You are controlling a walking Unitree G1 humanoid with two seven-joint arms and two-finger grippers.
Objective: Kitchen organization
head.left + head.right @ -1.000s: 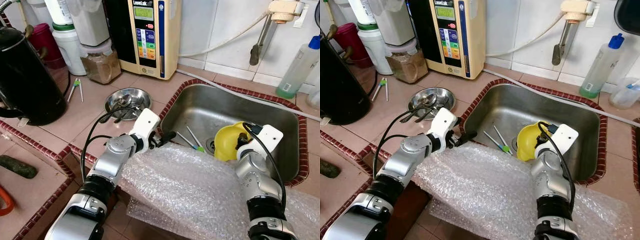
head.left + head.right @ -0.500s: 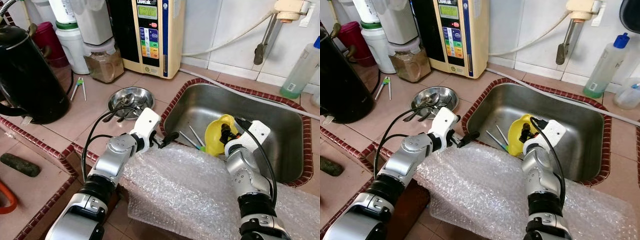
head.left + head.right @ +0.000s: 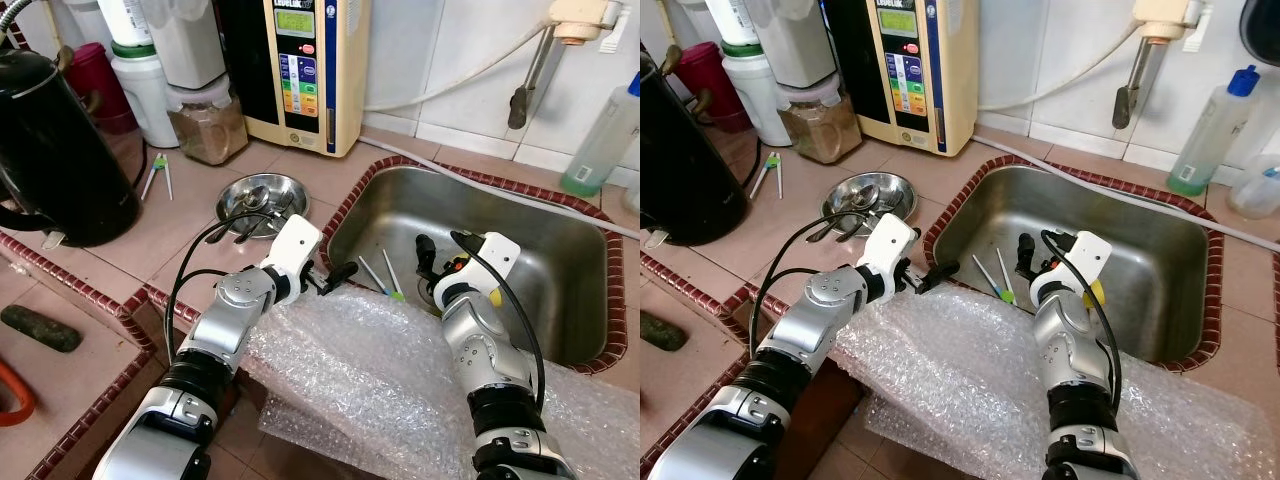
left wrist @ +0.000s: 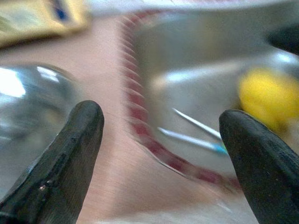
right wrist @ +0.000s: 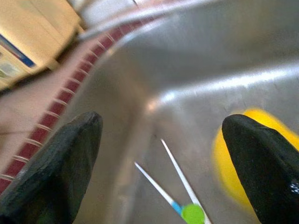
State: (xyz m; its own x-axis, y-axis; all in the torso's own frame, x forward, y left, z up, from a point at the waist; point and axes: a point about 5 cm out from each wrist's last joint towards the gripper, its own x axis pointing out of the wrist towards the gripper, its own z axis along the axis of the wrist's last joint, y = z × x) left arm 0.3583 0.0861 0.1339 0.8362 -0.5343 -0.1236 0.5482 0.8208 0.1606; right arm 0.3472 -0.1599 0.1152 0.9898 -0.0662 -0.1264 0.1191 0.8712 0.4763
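**Right arm swings off the yellow cup, jaws wide over the sink**

Gone from the right gripper's (image 3: pixel 430 262) grasp a second ago, the yellow cup (image 5: pixel 233 161) now lies low in the sink (image 3: pixel 540 225), and the right jaws stand wide open with nothing between them. On the head views just a sliver of yellow peeks out beside the right wrist. The right wrist view fills that in: a blurred yellow shape on the steel floor, close by one finger (image 5: pixel 266 163), off to that side of the gap and not between the jaws.

Next to it lie the two thin sticks with the green tip (image 3: pixel 385 280), long axes running slantwise across the sink bottom, and they sit nearly centred between the right fingers. That alignment decides the coming reach, I'd say: sticks dead ahead, cup to one side, and the right arm plainly the nearer.

Left gripper (image 3: pixel 335 277) hovers at the sink's near rim above the bubble wrap (image 3: pixel 370 370), jaws also spread and empty. Its wrist view catches what the right's cannot: the steel bowl (image 3: pixel 257 200) on the bench, just outside the red tile edge.
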